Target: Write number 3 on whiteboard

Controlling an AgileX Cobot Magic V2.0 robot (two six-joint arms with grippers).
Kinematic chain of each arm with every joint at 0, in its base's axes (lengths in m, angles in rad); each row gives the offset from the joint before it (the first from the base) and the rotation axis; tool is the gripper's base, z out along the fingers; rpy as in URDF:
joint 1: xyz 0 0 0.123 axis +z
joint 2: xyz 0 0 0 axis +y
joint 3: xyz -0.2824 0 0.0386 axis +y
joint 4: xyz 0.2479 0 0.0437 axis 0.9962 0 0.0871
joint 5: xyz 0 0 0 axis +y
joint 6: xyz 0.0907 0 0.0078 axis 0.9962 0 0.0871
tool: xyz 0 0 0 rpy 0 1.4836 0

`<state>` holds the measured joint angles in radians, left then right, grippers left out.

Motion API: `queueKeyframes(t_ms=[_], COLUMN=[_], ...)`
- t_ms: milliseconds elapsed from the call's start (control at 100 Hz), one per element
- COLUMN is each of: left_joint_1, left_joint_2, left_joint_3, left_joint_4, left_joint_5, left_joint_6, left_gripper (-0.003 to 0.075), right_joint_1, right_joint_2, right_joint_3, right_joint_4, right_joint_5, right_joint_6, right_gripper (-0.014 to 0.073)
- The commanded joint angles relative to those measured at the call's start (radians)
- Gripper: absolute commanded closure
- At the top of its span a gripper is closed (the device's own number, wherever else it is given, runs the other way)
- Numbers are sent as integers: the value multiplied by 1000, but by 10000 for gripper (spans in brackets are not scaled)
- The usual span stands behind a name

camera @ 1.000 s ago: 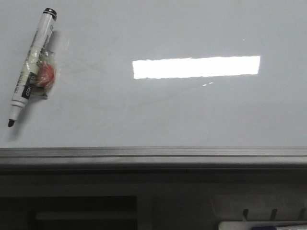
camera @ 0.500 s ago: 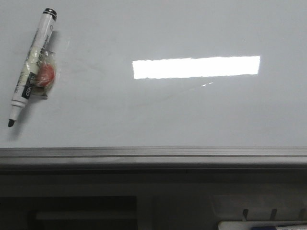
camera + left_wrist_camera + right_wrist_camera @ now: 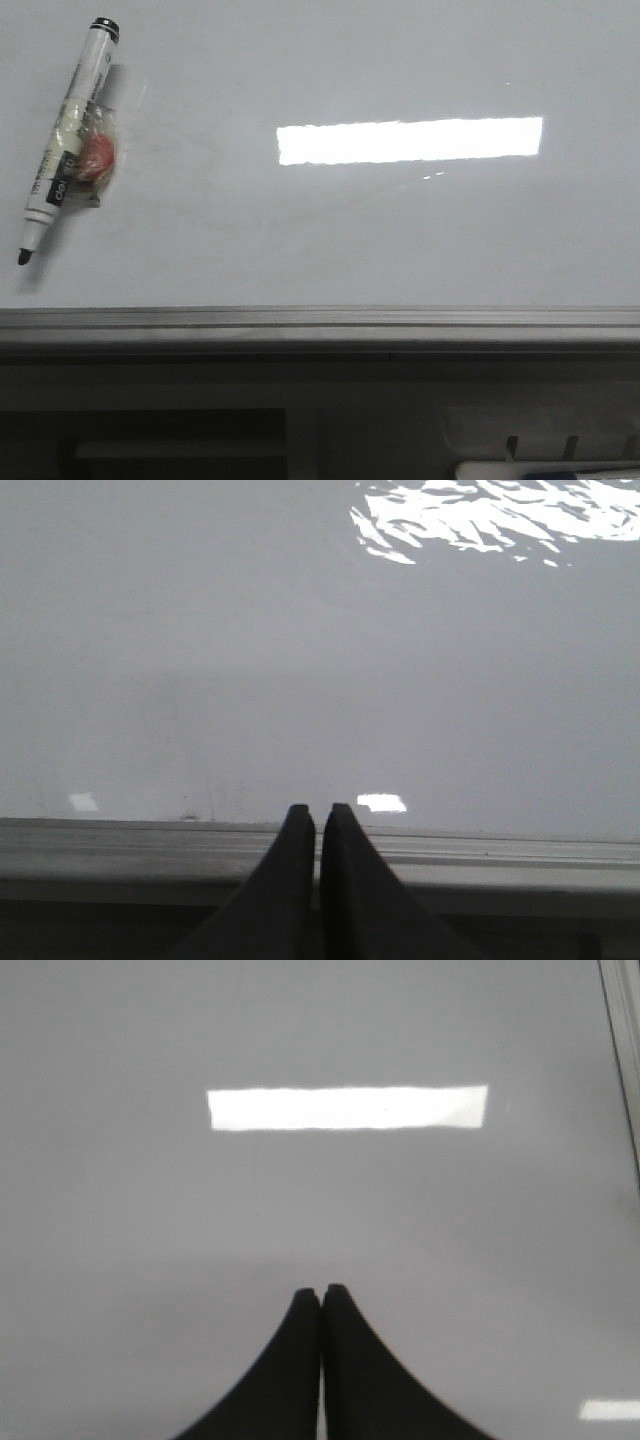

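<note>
**Board blank, marker lying uncapped**

At about ten o'clock on the whiteboard (image 3: 330,240) lies a marker (image 3: 64,135), uncapped, its black tip pointing toward the board's near edge. A small clear packet with something red inside (image 3: 94,158) sits touching the marker's barrel on its three o'clock side. A bright rectangular light reflection (image 3: 410,140) shows near the board's centre. No drawn numeral shows on the surface. A grey metal strip (image 3: 320,322) borders the near edge.

The left end effector (image 3: 318,825) is clenched with nothing between its fingers, above that edge strip. The right end effector (image 3: 321,1305) is clenched on nothing too, over bare board.
</note>
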<state>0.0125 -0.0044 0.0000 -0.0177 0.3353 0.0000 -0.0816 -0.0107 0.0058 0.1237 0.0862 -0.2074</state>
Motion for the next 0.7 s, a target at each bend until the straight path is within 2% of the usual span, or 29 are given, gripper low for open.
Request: queueKeyframes(t_ms=[0,230,380,520,610,690], left_joint_1=[-1,-1,-1,-1,-1,-1], left_joint_2=[-25,-25,-25,-25,-25,-18], left_joint_3=[12,12,12,11,0,-21], left_joint_4=[3,-9,-9,-29,-51,-49], left_joint_5=[-54,-180,-231,-243,-268,-252], left_joint_6=[0,0,0,-6,0,-6], left_gripper=[741,741,741,741,741,741], right_joint_1=[-4,-4,-4,-4,-4,-4], right_joint_2=[-16,-14,-14,-14,2,37], right_joint_3=[31,31,31,31,18,1], right_joint_4=[-5,15,17,19,141,158], right_joint_5=[-111,-95,-93,-33,-21,19], right_joint_6=[2,2,2,2,2,2], right_gripper=[636,636,636,636,636,636])
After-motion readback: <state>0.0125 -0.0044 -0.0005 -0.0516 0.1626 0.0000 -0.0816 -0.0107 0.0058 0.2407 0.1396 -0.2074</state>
